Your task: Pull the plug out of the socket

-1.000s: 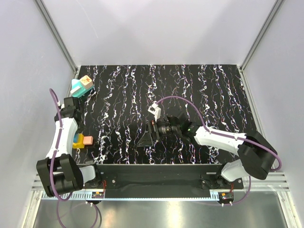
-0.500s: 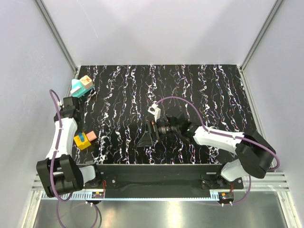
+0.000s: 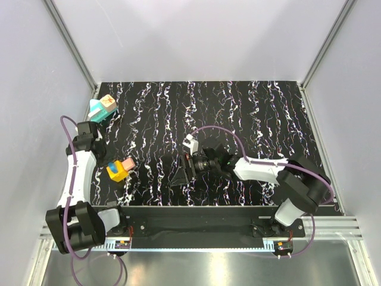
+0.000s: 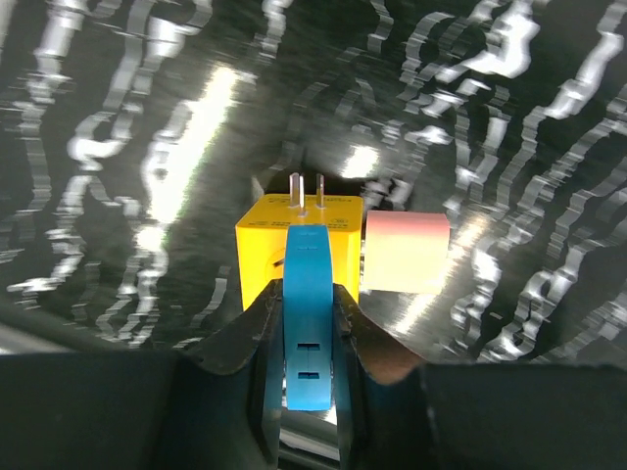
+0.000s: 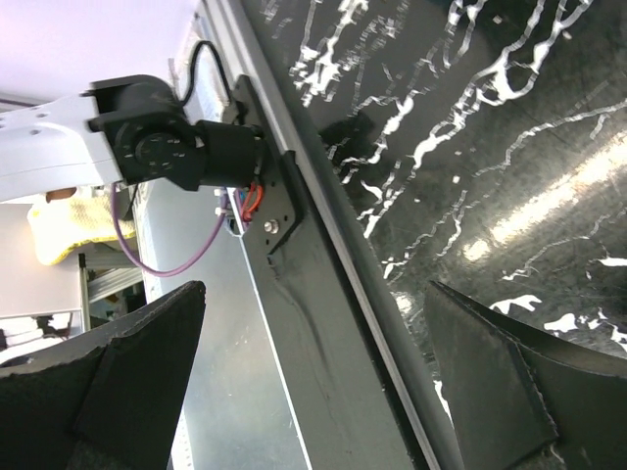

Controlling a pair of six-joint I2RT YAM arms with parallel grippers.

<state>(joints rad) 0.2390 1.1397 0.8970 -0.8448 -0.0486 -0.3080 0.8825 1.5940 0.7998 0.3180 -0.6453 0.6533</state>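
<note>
yellow cube (image 3: 116,173) slid right | left jaws clamp blue block (image 4: 307,323) | right jaws spread, arm stretched leftward

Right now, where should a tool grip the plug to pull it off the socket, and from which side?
Take the plug by two opposite side faces of its blue block, coming down from above. Its yellow cube has two prongs and a pink block against its side; the wall is close beside.
</note>
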